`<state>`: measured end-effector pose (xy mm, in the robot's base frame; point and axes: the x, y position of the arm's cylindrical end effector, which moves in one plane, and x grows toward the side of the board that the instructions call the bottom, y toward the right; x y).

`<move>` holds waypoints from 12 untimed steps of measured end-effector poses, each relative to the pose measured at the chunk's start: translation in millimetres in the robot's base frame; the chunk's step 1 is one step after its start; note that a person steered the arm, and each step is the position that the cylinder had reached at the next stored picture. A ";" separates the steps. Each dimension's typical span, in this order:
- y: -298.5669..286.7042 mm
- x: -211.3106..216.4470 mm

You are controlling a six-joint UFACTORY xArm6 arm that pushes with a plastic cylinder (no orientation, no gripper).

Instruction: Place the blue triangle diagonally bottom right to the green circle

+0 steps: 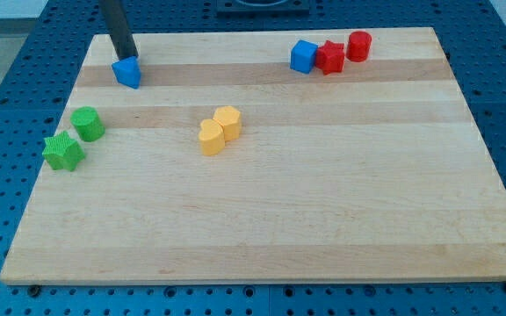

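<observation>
The blue triangle [127,72] lies near the view's top left of the wooden board [323,219]. My tip [127,56] stands right behind it, touching or almost touching its top edge. The green circle [88,124] sits below and to the left of the triangle, near the board's left edge.
A green star [63,152] lies just below-left of the green circle. A yellow heart [211,138] and a yellow hexagon [227,122] touch near the middle. A blue cube [303,56], a red star [329,58] and a red cylinder [359,46] cluster at top right.
</observation>
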<state>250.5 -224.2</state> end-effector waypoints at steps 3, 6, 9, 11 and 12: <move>14.0 0.0; 34.3 -0.1; 31.0 39.0; 24.5 -18.1; -16.9 0.8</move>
<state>251.3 -241.1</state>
